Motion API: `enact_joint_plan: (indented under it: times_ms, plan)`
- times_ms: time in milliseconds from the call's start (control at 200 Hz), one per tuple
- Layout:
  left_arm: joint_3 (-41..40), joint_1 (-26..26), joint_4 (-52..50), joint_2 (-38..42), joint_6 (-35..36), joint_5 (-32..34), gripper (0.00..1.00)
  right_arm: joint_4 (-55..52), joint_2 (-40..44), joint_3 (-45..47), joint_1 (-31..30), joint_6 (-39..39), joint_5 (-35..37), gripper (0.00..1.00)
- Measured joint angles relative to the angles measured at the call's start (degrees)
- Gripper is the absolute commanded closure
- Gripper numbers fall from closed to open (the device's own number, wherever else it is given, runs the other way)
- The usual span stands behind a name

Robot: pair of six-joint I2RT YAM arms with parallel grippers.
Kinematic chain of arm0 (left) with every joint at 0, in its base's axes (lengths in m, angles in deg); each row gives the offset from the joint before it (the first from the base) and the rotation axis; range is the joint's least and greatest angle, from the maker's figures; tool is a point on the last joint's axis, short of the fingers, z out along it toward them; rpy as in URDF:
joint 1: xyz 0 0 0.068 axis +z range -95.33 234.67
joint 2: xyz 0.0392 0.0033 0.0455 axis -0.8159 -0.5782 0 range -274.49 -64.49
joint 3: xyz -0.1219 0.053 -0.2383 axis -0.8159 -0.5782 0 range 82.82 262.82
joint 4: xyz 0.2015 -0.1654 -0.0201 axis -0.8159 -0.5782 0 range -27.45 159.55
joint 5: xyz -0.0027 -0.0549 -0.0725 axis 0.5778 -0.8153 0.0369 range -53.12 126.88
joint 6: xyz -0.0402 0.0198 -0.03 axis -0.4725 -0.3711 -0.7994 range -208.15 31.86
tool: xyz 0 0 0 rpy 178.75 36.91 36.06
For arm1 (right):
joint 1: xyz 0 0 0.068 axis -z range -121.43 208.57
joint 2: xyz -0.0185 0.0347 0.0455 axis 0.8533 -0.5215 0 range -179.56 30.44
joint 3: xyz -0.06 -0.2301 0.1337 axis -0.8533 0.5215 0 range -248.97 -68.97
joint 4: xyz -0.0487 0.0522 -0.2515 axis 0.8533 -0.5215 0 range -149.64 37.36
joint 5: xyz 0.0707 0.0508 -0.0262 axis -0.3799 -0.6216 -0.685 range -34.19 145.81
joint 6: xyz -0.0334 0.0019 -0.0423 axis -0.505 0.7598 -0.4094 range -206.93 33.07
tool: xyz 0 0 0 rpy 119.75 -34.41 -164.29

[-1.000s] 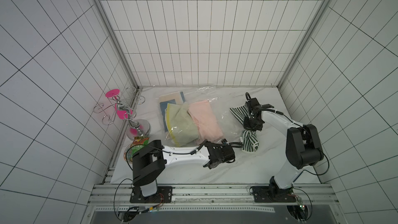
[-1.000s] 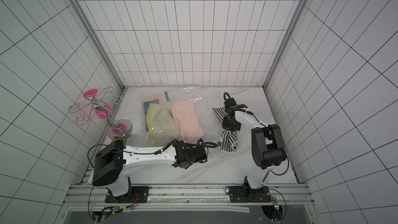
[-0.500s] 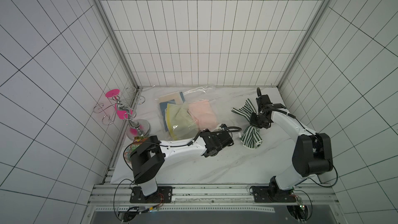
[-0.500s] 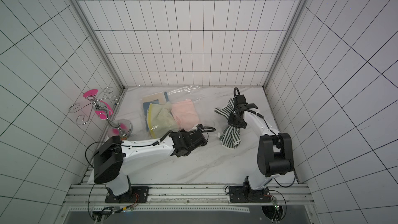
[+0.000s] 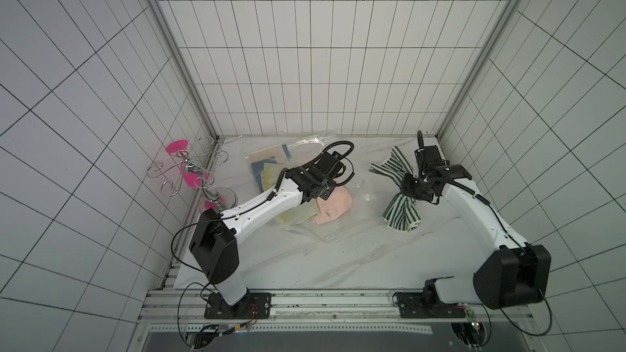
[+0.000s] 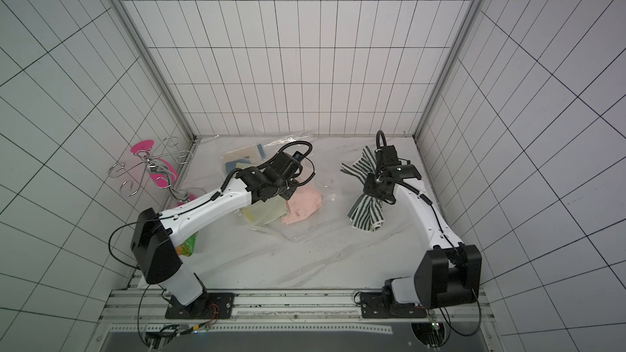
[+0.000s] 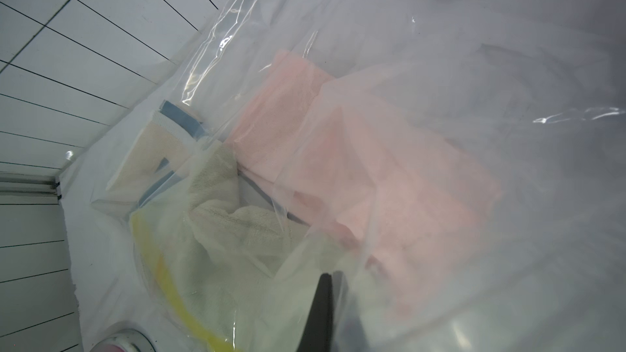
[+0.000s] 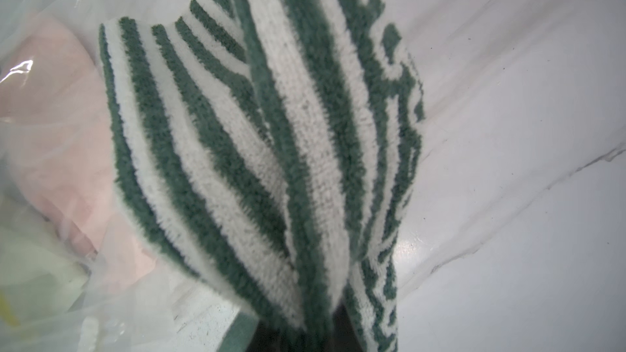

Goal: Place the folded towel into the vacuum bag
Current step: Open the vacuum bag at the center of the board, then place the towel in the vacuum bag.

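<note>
Green-and-white striped towel (image 5: 401,213) is bunched in the right gripper (image 5: 411,187), which is clenched on its middle. It sits just beside the vacuum bag (image 5: 340,230), outside it. The left gripper (image 7: 333,282) is clamped on the bag's clear film, above the pink towel (image 5: 333,208) inside.

A pink-and-chrome wire stand (image 5: 191,169) sits near a green packet (image 6: 188,247).

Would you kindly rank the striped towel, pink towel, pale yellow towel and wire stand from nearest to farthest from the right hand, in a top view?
1. striped towel: clamped in the right hand.
2. pink towel: inside the vacuum bag, mid-table.
3. pale yellow towel: beside it, farther left.
4. wire stand: at the left wall.
</note>
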Motion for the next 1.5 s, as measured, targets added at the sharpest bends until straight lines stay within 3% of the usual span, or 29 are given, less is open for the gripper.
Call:
enact_joint_plan:
  times_ms: [345,655,880,1119,1389,1499]
  plan:
    - [0.5,6.1,1.2,0.0,-2.5,-11.3,1.00,-8.3,7.0,-0.2,-7.6,-1.1,0.9,1.00]
    - [3.1,7.6,1.6,-0.1,-4.7,-15.0,1.00,-15.4,13.2,-5.7,-14.2,-2.1,0.1,1.00]
    - [3.7,8.0,3.3,-0.9,-5.0,-16.0,1.00,-19.4,16.9,-13.5,-22.0,-0.7,-4.5,1.00]
    - [5.8,8.7,5.0,-2.7,-5.6,-17.8,1.00,-14.8,16.5,-14.5,-35.0,3.9,-9.4,1.00]
    - [7.3,8.8,4.3,-2.8,-5.2,-18.5,1.00,-2.6,8.6,-9.1,-36.2,6.0,-13.6,1.00]
    - [7.5,8.9,4.1,-2.4,-4.9,-19.5,1.00,1.5,7.6,-3.0,-33.6,5.9,-15.5,1.00]
